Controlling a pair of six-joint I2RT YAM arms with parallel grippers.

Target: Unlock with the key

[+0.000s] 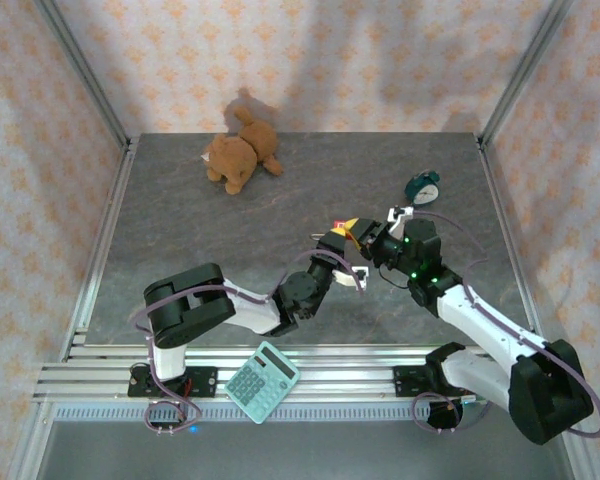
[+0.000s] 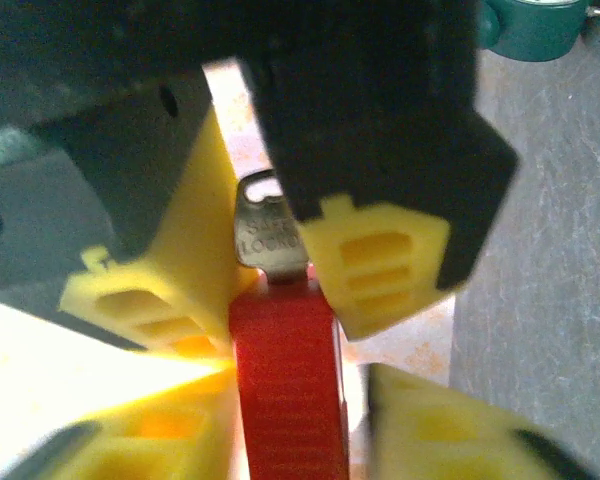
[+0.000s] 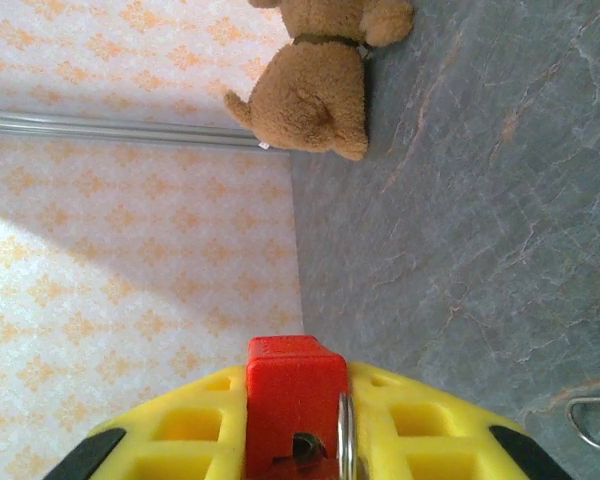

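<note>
From up here the grey tabletop takes up most of my overhead feed. Both arms reach in to meet right of its centre: the left arm slants up from its base, and the right arm comes in from the opposite side. A brown teddy bear lies near the back wall, well apart from the work. A teal calculator sits on the rail between the bases, and a small teal alarm clock stands just behind the right arm's wrist.

The left gripper has the red padlock between its pads, off the tabletop. Its jaws are slack, and I see a gap beside the padlock body on one side. The right gripper faces it with its jaws clenched on the padlock by the silver key, which sticks out of the padlock's end with both yellow pads against the red body. A thin metal loop shows beside it.
</note>
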